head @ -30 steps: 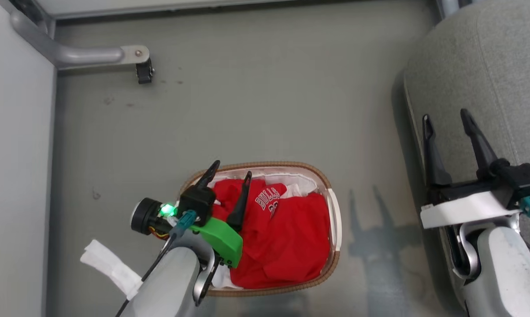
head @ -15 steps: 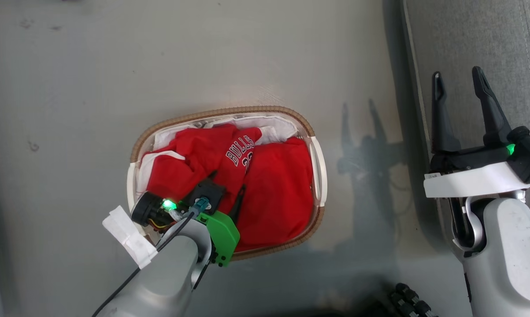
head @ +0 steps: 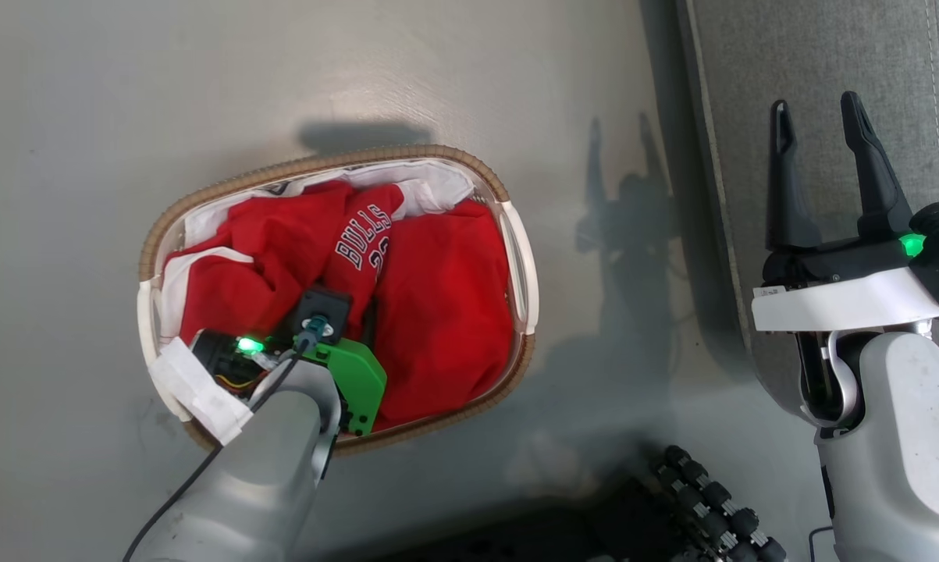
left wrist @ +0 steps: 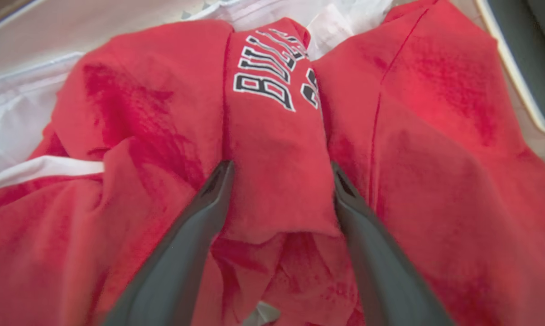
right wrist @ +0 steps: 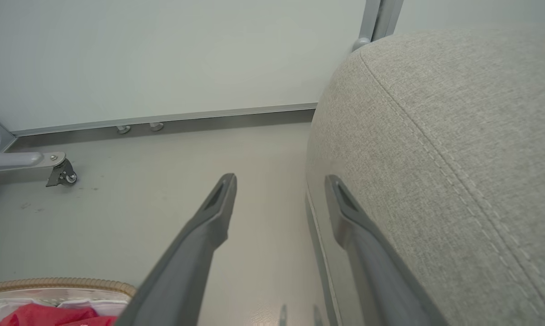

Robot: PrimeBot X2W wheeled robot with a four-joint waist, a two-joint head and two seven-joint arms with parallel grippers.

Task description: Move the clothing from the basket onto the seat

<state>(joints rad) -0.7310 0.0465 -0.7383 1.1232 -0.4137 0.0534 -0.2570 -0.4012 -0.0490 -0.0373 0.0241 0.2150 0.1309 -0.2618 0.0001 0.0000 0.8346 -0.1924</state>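
The red clothing lay heaped in the basket, the jersey's "BULLS" lettering facing up. The basket stood on the grey floor to the left of the seat and apart from it. We held our left gripper down in the heap, its fingers spread wide on either side of a raised jersey fold just below the lettering, while our right gripper hung wide open and empty by the seat's edge.
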